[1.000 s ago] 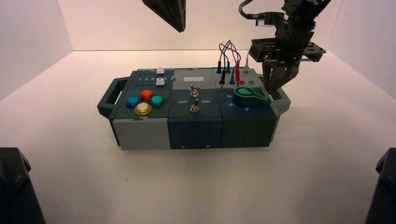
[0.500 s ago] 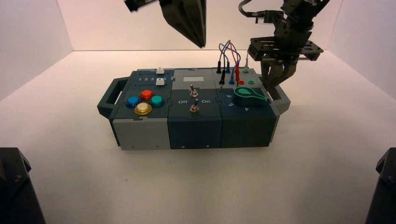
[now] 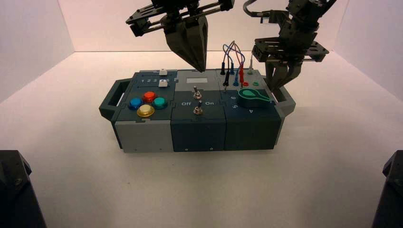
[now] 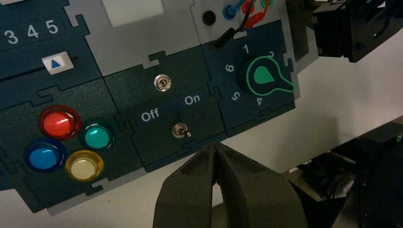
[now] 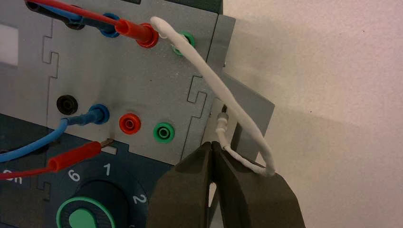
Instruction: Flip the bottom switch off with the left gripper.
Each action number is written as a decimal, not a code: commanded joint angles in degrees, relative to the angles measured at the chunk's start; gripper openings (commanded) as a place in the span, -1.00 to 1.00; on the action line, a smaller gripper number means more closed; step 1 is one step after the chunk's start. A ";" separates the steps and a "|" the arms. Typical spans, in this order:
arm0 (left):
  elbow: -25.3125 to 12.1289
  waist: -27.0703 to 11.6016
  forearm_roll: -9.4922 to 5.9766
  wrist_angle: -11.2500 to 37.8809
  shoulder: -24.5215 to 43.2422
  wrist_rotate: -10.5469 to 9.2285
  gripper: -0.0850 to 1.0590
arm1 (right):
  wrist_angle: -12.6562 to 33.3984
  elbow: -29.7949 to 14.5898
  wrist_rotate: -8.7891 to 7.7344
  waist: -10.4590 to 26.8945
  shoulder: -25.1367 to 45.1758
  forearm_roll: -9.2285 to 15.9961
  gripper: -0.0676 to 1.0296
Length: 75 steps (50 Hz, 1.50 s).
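The bottom switch sits in the dark middle panel of the box, nearer the front than its twin. In the left wrist view the bottom switch lies between the words Off and On, and its lever leans to the On side. My left gripper hangs shut above the box's back middle, clear of both switches. In the left wrist view its shut tips lie just off the box's front edge, near the bottom switch. My right gripper hangs shut over the box's right end.
The box bears red, blue, green and yellow buttons on the left. A green knob sits on the right, with plugged wires behind it. A white wire runs by my right gripper.
My left gripper has come down into view from the top, toward the box's back middle. My right gripper has stayed at the box's right end.
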 commanded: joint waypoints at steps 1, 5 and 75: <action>-0.35 -0.09 -0.09 -0.79 -0.26 -0.26 -0.91 | -0.26 0.53 -0.44 0.09 1.32 -0.35 -0.92; 0.00 -0.09 -0.18 -1.14 -0.09 -0.35 -0.91 | -0.26 0.53 -0.44 0.00 1.23 -0.35 -0.92; 0.18 -2.72 -2.46 -0.53 3.08 -0.26 -0.91 | -0.79 0.88 -0.70 0.09 1.93 -0.35 -0.92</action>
